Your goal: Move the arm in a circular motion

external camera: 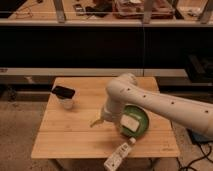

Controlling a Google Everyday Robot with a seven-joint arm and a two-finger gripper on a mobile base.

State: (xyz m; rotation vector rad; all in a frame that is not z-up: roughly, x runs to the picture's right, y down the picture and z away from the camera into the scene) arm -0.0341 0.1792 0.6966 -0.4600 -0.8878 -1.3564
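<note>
At the front edge of the wooden desk [60, 135] a white bottle [119, 156] lies on its side, its cap end pointing toward a green bowl [145, 116]. The bowl holds a pale rectangular block [129, 122], perhaps a sponge.

Just left of the bowl, low over the middle of the desk, hangs the pincer [97, 121], a pale yellowish tip pointing down and to the left. Whether it is spread or pressed together I cannot tell, and nothing shows in it.

The arm [150, 102] comes in from the right edge, crosses above the bowl, bends at a rounded elbow over the desk's centre and drops to the pincer. It looks stiff and heavy, made of thick rigid tubes. The task seems to call for no grasp at all, only a free sweep of the arm. A low circle risks clipping the bowl.

Further back on the left stands a clear cup [66, 103] with a flat black object [63, 92] laid across its top. Beyond the desk runs a dark shelf unit [100, 47].
</note>
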